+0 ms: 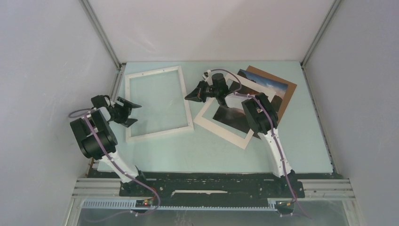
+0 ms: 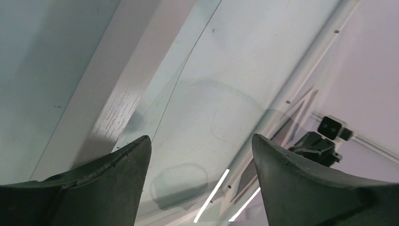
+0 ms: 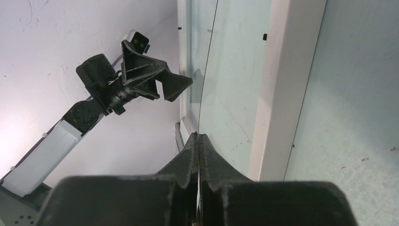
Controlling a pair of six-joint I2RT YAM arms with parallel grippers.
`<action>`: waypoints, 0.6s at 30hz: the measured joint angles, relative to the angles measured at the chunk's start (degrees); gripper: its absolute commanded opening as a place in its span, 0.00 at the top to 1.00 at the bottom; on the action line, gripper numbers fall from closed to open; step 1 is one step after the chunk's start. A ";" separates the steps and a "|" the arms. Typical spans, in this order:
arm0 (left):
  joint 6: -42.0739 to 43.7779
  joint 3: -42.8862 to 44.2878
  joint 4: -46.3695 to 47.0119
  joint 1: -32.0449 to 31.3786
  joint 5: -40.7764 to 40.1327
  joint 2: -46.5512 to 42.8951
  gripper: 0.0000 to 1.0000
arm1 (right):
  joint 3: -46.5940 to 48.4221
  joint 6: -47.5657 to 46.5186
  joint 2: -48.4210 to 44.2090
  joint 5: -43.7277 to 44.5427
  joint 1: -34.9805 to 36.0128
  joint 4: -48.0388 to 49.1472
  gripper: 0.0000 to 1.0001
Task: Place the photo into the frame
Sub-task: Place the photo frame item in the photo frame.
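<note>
**Photo out of the frame, arm across it**

Frame [image 1: 160, 133] flat on the left half of the surface [image 1: 211, 155], slightly askew, a clear sheet [image 3: 230, 84] lying in its opening. Photo [image 1: 231, 120] on the right half, turned at an angle, on top of a brown board [image 1: 288, 92] whose corner pokes out toward the far-right corner. Left corner of the photo just beside the frame's right rim.

Right arm stretched over the photo, hiding part of it. Right pincer [image 1: 193, 95] at the frame's right rim, fingers pressed fully together. Edge of the clear sheet running straight into the fingertips; cannot tell whether pinched.

Left pincer [image 1: 136, 113] spread wide over the frame's left rim, gripping nothing.

Pale blue-green surface, lightly scuffed and speckled. Plain white walls on three sides, metal rails in the far corners, a dark rail along the near edge.
</note>
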 measured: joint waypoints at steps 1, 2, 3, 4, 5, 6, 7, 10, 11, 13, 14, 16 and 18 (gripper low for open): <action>0.50 0.24 -0.50 -0.31 -0.72 -0.11 0.09 | 0.00 0.00 0.00 0.00 0.00 -0.02 1.00; 1.05 0.37 -0.94 -0.68 -1.62 -0.39 0.08 | 0.00 0.07 0.00 0.00 0.00 -0.02 1.00; 1.70 0.37 -1.33 -1.11 -2.91 -0.85 0.08 | 0.00 0.17 0.00 -0.02 0.00 -0.02 1.00; 2.27 0.37 -1.99 -1.53 -4.28 -1.36 0.08 | 0.00 0.28 0.00 -0.02 0.00 -0.02 1.00; 2.95 0.37 -2.73 -1.81 -5.46 -1.81 0.07 | 0.00 0.39 0.00 -0.04 0.00 -0.02 1.00; 3.58 0.37 -3.65 -2.10 -6.80 -2.32 0.07 | 0.00 0.59 0.00 -0.09 0.02 -0.02 1.00; 3.82 0.37 -4.24 -2.25 -7.65 -2.62 0.06 | 0.00 0.74 0.00 -0.17 0.02 -0.02 1.00; 4.81 0.35 -5.92 -2.73 -10.40 -3.61 0.05 | 0.00 0.92 0.00 -0.28 0.02 -0.02 1.00; 5.11 0.35 -6.32 -2.80 -11.52 -4.00 0.05 | 0.00 1.01 0.00 -0.35 0.02 0.00 1.00; 5.57 0.31 -7.04 -2.80 -13.09 -4.66 0.05 | 0.00 1.05 0.00 -0.39 0.02 0.00 1.00; 5.77 0.31 -7.34 -2.82 -13.75 -4.96 0.05 | 0.00 1.07 0.00 -0.42 0.02 0.00 1.00; 6.12 0.31 -7.89 -2.86 -14.45 -5.16 0.05 | 0.00 1.09 0.00 -0.42 0.02 0.00 1.00; 6.14 0.28 -8.20 -2.99 -14.49 -5.16 0.05 | 0.00 1.11 0.00 -0.44 0.02 0.00 1.00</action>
